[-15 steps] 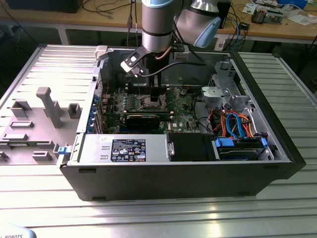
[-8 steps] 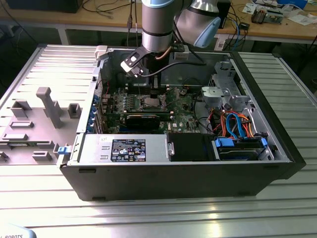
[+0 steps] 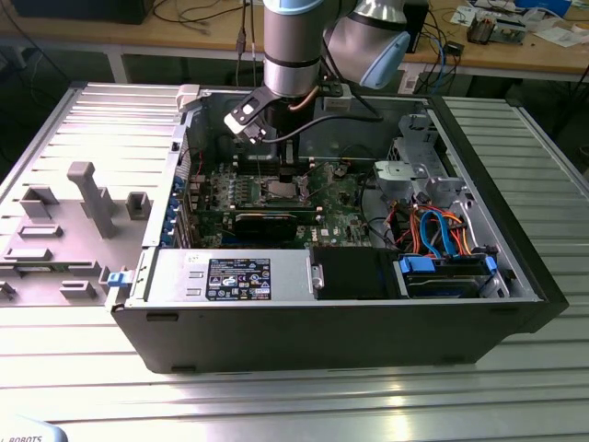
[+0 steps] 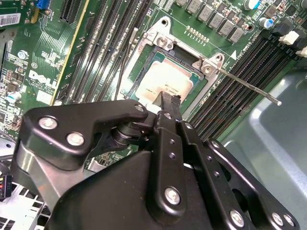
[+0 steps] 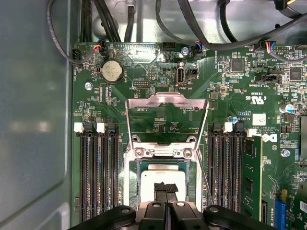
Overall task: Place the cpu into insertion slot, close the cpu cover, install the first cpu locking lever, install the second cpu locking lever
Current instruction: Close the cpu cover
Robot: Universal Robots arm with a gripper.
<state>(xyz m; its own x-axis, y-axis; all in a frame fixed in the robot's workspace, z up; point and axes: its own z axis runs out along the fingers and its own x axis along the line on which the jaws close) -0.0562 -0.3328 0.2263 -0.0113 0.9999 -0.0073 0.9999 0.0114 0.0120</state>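
Standing near, I judge the gripper [image 5: 165, 188], jaws narrow and empty, should be gentle and vertical over the cpu [image 5: 148, 181], lying in the insertion slot [image 5: 128, 189] at 12 o'clock of the black card [image 3: 265, 221] in the exterior view, cpu cover [image 5: 167, 101] open.

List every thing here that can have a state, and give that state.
cpu: lying in the insertion slot.
cpu cover: open, swung up away from the slot.
locking lever: unlatched, sticking out free.
tool: shut, tips over the cpu.
computer case: side open.
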